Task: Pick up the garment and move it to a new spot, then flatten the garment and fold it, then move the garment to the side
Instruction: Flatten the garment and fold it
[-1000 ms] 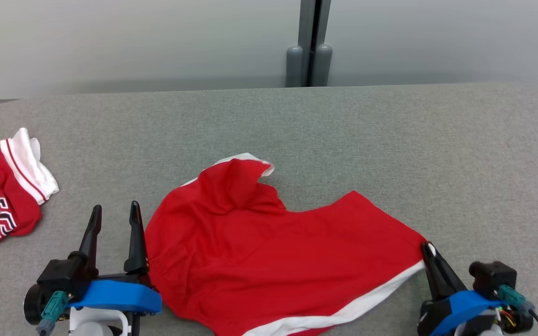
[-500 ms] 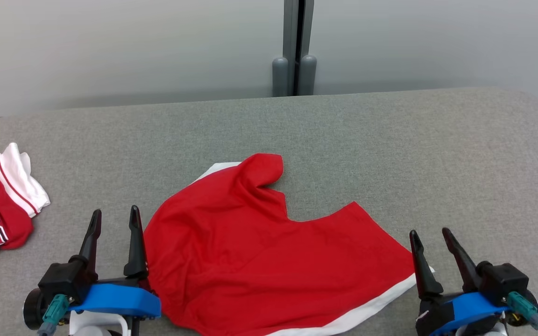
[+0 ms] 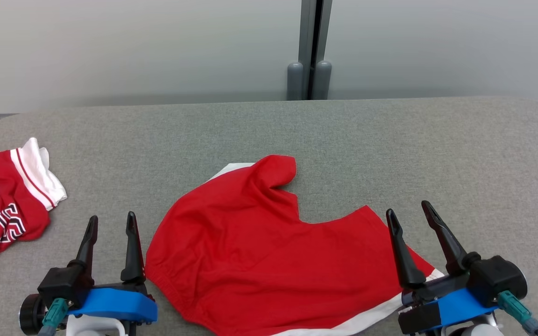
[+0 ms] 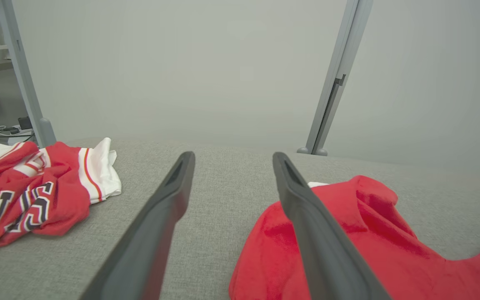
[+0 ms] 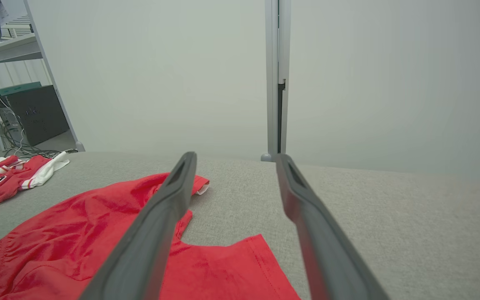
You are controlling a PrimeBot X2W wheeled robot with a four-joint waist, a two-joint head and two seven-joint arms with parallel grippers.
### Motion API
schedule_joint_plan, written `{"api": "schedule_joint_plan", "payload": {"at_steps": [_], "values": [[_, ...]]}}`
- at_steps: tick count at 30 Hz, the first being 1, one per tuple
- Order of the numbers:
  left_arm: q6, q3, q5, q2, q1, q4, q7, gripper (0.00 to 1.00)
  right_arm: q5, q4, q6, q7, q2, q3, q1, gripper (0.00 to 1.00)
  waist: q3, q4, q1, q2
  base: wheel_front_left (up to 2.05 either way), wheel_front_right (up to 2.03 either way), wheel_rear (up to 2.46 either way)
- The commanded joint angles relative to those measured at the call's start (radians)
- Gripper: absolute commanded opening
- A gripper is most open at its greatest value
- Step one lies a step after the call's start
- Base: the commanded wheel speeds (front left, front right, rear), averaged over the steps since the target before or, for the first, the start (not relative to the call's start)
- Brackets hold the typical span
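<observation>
The garment, red shorts with a white side stripe, lies spread and wrinkled on the grey table, its far leg folded over on itself. My left gripper stands open just left of the waistband, touching nothing. Over the garment's near right corner, my right gripper is open with nothing between its fingers. In the left wrist view the left gripper points past the garment at its right. In the right wrist view the right gripper hangs above the garment.
A second red and white garment with lettering lies crumpled at the table's left edge, also seen as that jersey in the left wrist view. A pale partition with a grey post stands behind the table's far edge.
My right gripper opened and let go of the garment's right corner, then rose over it. The far leg flopped over its white edge. The head camera shifted slightly.
</observation>
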Motion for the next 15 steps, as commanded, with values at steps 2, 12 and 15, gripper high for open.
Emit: {"api": "schedule_joint_plan", "payload": {"at_steps": [2, 12, 15], "values": [[-0.001, 0.002, 0.018, 0.000, 0.006, 0.007, -0.003, 1.00, 0.011, 0.000, 0.000, -0.003, 0.000, 0.004, 0.017, 1.00, 0.001, 0.002, 0.0000, 0.0002, 0.00, 0.00, 0.00], [-0.006, -0.037, 0.064, 0.046, -0.039, 0.117, -0.003, 1.00, 0.008, 0.019, 0.000, -0.003, 0.000, 0.016, -0.015, 1.00, 0.019, -0.011, 0.0000, 0.0002, 0.00, 0.00, 0.00], [-0.008, -0.054, 0.064, 0.063, -0.058, 0.179, -0.003, 1.00, 0.010, 0.023, 0.000, -0.003, 0.000, 0.017, -0.019, 1.00, 0.025, -0.018, 0.0000, 0.0002, 0.00, 0.00, 0.00]]}}
